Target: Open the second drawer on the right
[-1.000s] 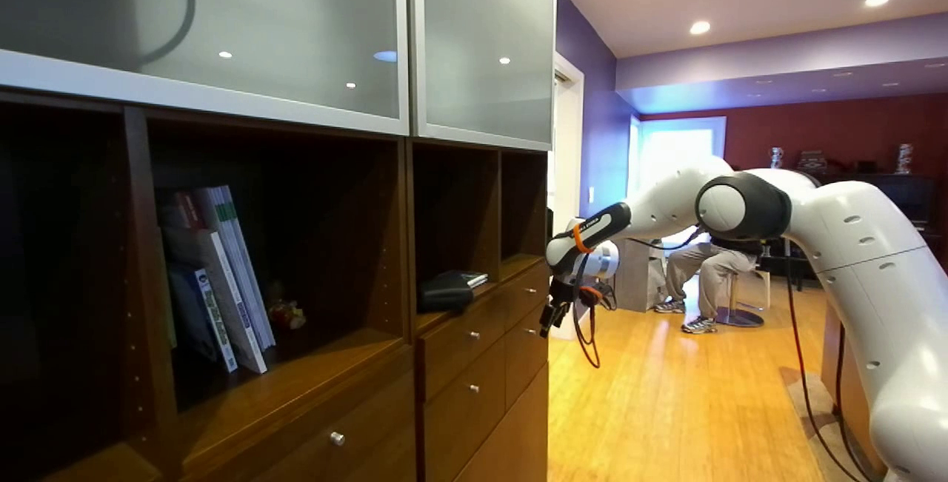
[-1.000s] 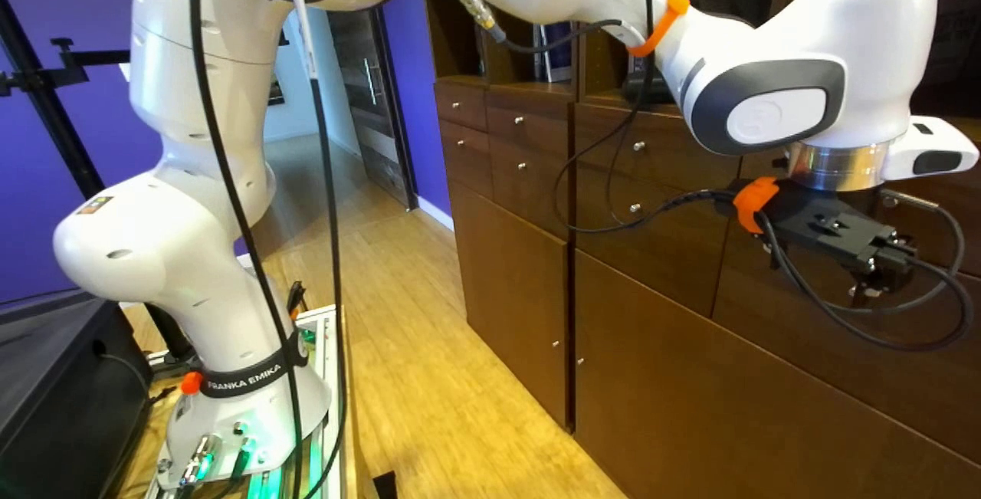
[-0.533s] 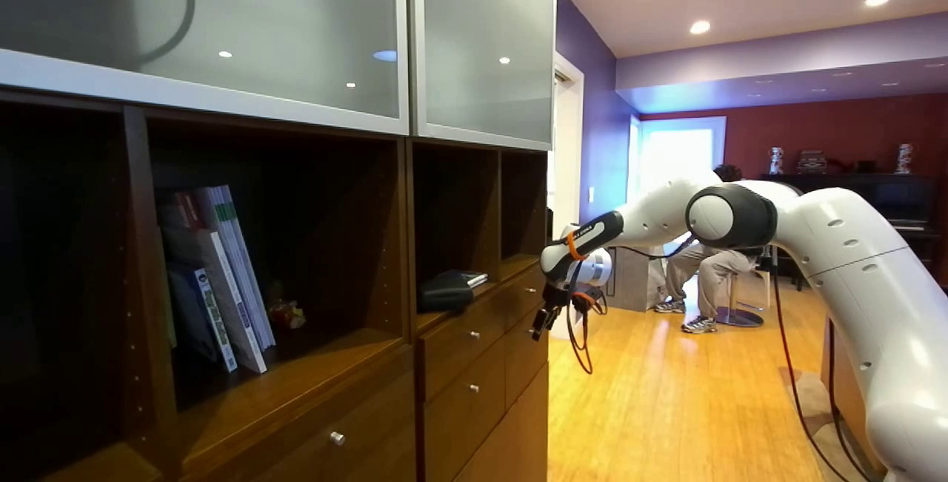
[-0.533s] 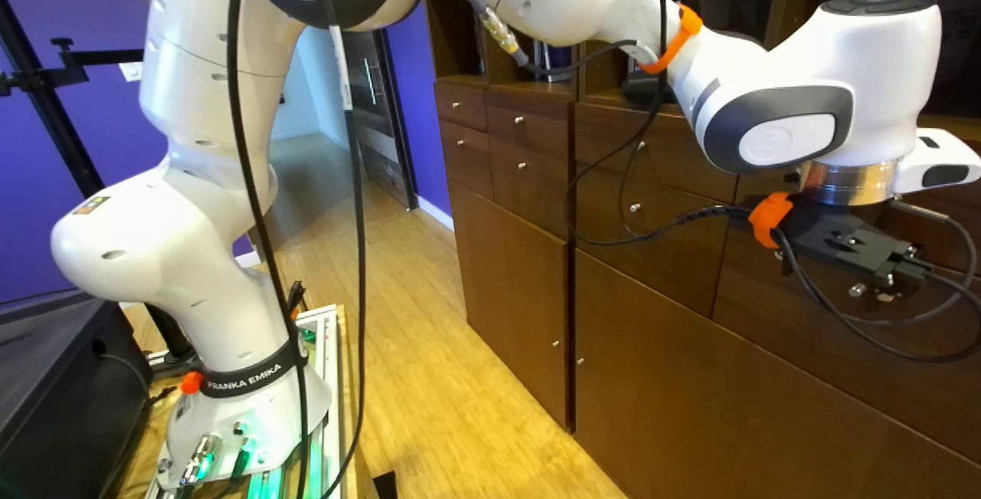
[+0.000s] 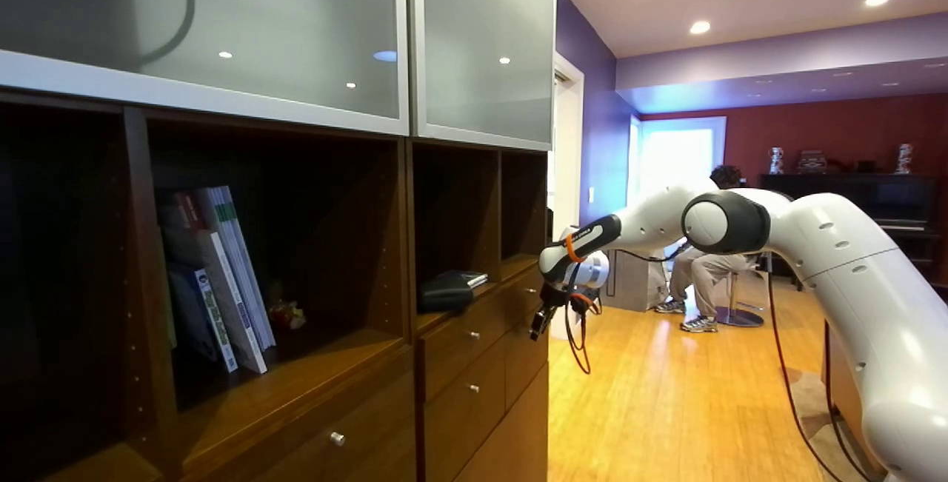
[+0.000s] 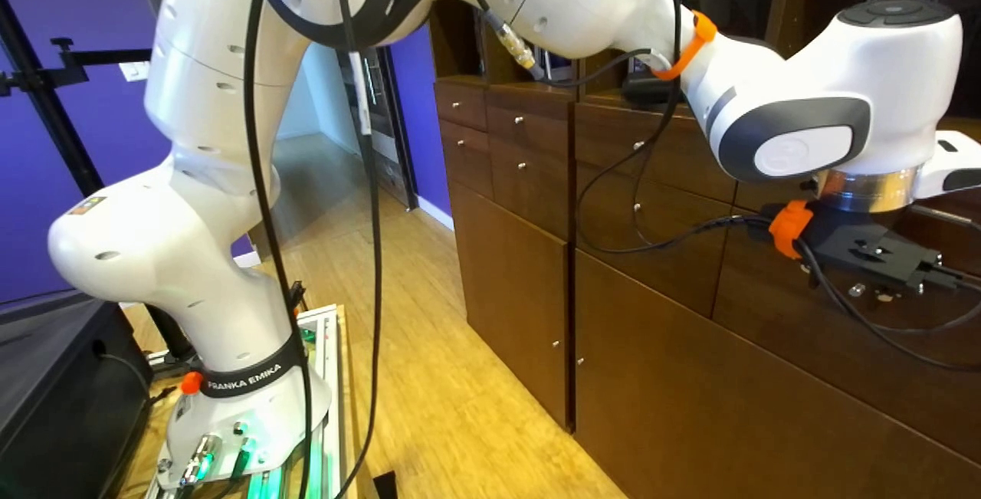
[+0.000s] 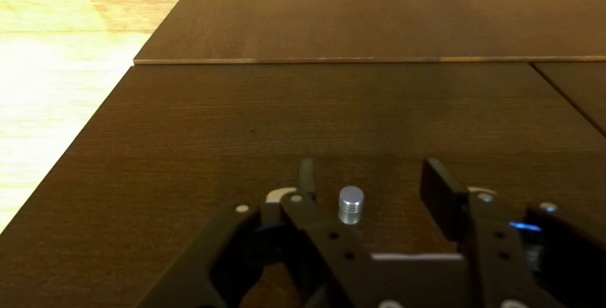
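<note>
The second drawer (image 7: 227, 123) has a dark brown front and is shut. It fills most of the wrist view, with a small silver knob (image 7: 351, 204) standing out from it. My gripper (image 7: 371, 178) is open, its fingers on both sides of the knob in that view, the knob closer to the left one. I cannot tell if the fingertips reach its depth. In an exterior view the gripper (image 5: 536, 329) hangs tilted down before the drawer front (image 5: 524, 367) and covers its knob. In an exterior view the gripper body (image 6: 874, 250) hides its fingers; the drawer front (image 6: 782, 315) shows behind.
A larger door panel (image 7: 378, 14) adjoins the drawer below, and a neighbouring drawer (image 7: 582, 78) lies across a seam. Wood floor (image 7: 42, 123) shows past the cabinet's end. An open shelf holds a black item (image 5: 444, 292). Cables (image 6: 843, 300) loop from the gripper.
My arm has lowered and the gripper has moved closer to the cabinet front, now covering the drawer's knob in an exterior view. The drawers have not moved.
</note>
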Controlling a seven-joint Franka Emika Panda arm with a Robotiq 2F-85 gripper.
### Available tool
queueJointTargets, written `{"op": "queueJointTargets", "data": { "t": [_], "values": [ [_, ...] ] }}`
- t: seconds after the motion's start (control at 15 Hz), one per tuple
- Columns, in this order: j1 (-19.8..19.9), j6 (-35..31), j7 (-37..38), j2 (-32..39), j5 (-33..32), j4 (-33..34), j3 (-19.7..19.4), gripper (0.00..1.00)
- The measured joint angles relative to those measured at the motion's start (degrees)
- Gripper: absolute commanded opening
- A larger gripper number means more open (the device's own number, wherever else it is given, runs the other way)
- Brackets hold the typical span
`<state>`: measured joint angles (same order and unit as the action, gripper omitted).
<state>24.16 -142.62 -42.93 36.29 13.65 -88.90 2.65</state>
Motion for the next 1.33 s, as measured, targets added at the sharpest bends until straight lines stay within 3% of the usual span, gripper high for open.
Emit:
{"op": "queueJointTargets", "data": {
  "t": [0.2,0.33,0.53,0.6,0.67,1.33],
  "values": [
    [0.65,-1.38,-0.78,1.11,0.13,1.13,0.78,0.43],
    [1.26,-2.14,-1.32,1.77,0.38,1.79,1.56,0.38],
    [1.97,-2.26,-1.93,2.32,0.48,2.29,2.26,0.19],
    [2.13,-2.27,-2.11,2.40,0.50,2.33,2.41,0.05],
    [2.22,-2.27,-2.25,2.45,0.50,2.35,2.49,0.00],
    [2.03,-1.18,-2.44,2.27,0.34,2.41,2.35,0.04]
  ]
}}
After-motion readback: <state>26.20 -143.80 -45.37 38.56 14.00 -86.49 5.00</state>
